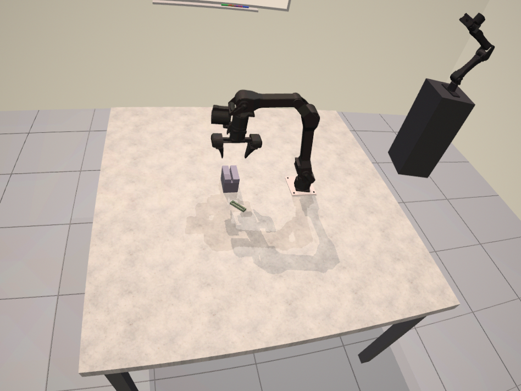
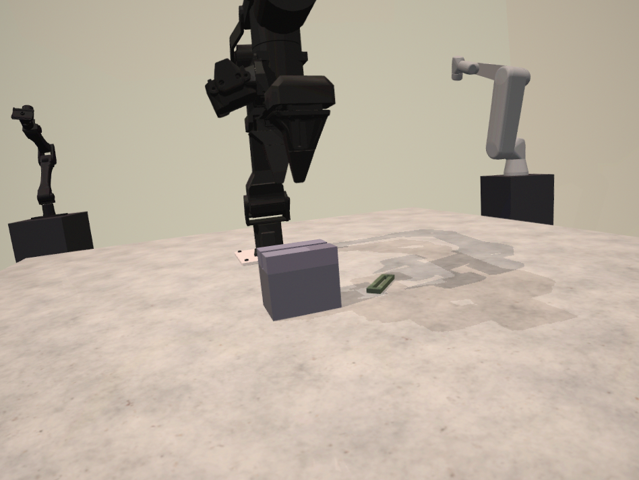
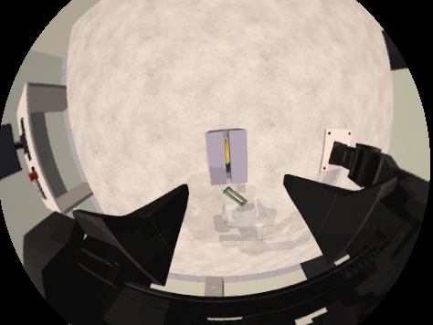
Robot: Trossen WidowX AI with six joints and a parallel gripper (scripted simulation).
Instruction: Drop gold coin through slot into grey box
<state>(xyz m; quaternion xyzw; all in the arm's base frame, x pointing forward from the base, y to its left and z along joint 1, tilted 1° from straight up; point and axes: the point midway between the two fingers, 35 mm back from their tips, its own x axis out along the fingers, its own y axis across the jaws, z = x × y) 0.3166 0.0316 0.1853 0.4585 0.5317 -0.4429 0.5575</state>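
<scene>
1. In the wrist view the two dark fingers fill the lower left and lower right of the frame, spread far apart with bare table between them. The gripper [image 3: 237, 214] is released and holds nothing.
2. Past the fingers, just below the frame's middle, lies the dark-green holder [image 3: 234, 195], a small slanted bar with nothing standing in it.
3. Right above the holder, at the frame's centre, sits the grey box [image 3: 227, 157]. A thin yellow line runs down its slot: the coin [image 3: 227, 155], seen edge-on in the slot. How far down it sits cannot be told from here.
4. In the exterior view the box [image 2: 300, 278] stands at the frame's centre on the mottled table [image 2: 154, 387], with the slot as a dark line across its lid. No gold shows above the lid.
5. The holder [image 2: 380, 283] lies just right of the box, apart from it, in the arm's grey shadow.
6. The gripper [image 2: 302, 154] hangs above the box, well clear of the lid, fingers pointing down.
7. From the top view the gripper [image 1: 234, 155] sits above centre, fingers splayed over the box [image 1: 230, 178]; the holder [image 1: 238, 205] lies just below it in the frame.
8. Farther right, the arm's base plate [image 1: 300, 185] is fixed to the table.
</scene>
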